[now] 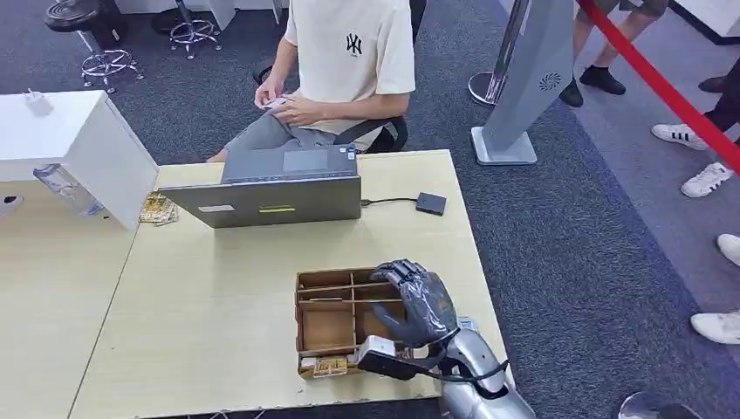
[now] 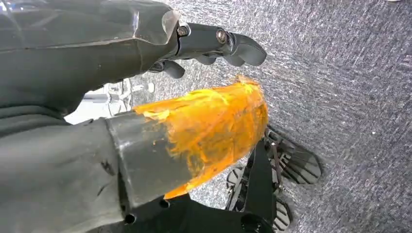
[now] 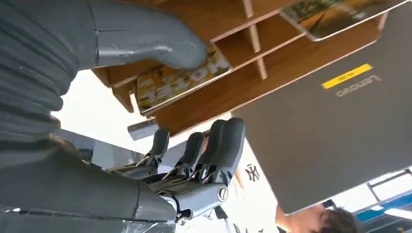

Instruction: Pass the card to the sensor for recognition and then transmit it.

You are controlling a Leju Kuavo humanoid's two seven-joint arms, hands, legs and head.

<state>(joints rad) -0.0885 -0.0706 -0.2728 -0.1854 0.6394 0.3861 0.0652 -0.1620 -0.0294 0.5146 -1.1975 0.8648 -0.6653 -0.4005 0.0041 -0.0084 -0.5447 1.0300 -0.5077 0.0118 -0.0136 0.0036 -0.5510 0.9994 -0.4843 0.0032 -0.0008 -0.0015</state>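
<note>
- A card [image 3: 182, 77] with yellow-and-green print is seen in the right wrist view, lying in a compartment of the wooden organiser box [image 1: 327, 327] and sticking out past the box's edge.
- The thick grey thumb [image 3: 150, 41] of the right hand [image 1: 417, 301] hovers above the box, only overlapping that card in the view; the darker fingers [image 3: 218, 145] are spread slightly apart and held off the box, so the card is not gripped.
- In the head view, the right hand is seen over the right-hand compartments of the box, fingers curled downward, near the front right corner of the table [image 1: 218, 288].
- A second printed card [image 3: 335, 14] is seen lying in another compartment of the same box.
- More printed cards [image 1: 325, 367] are visible at the box's near edge, just beside the wrist.
- A small dark sensor pad [image 1: 431, 203] lies on the table's far right side, joined by a cable to a grey laptop [image 1: 275, 188] that stands open with its lid towards the robot.
- Behind the laptop a seated person in a cream T-shirt [image 1: 349, 52] is seen with something small held in both hands.
- A stack of printed cards [image 1: 157, 209] lies beside a white box [image 1: 74, 148] on the left.
- The left hand [image 2: 214, 46] hangs over grey carpet, its fingers curled loosely with nothing in them; an orange-taped thumb [image 2: 209, 131] is seen beside them.
</note>
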